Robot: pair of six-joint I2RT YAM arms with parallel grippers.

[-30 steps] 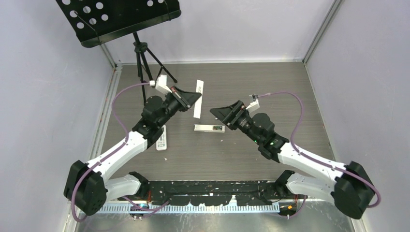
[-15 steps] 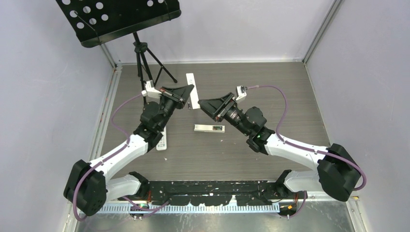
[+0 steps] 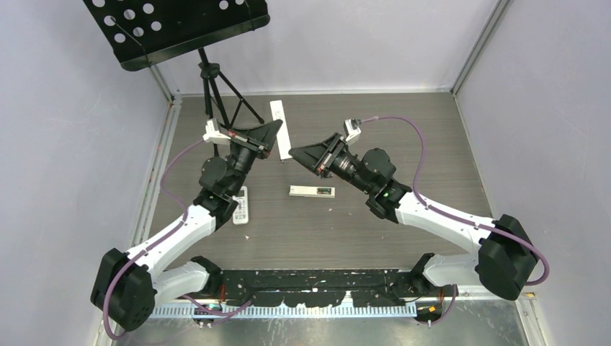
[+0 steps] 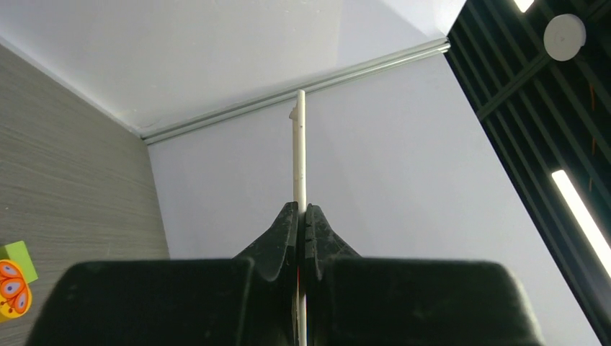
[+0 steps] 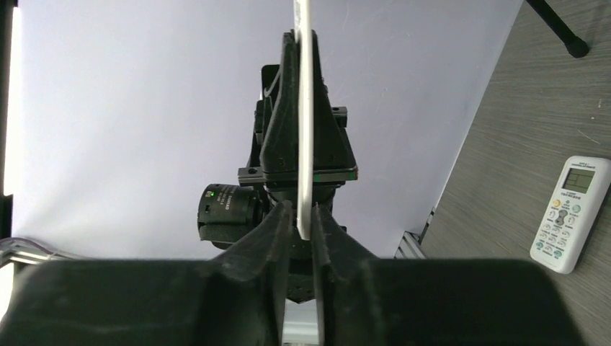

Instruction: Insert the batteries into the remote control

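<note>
White strip (image 3: 280,130), raised mid-air, is pinched by left end effector (image 3: 277,137) and right end effector (image 3: 292,153) from opposite sides.

You have three white items: one held aloft (image 3: 282,130), two on the bench (image 3: 312,191) (image 3: 242,205); one music stand (image 3: 180,29).

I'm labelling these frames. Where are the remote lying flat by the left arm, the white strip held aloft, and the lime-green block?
Remote (image 5: 571,213), right wrist view, button face.
White strip (image 3: 279,122), top view, far half.
Lime-green block (image 4: 19,258), left wrist view, top face.

Orange toy (image 4: 12,290) cut off by left edge
</note>
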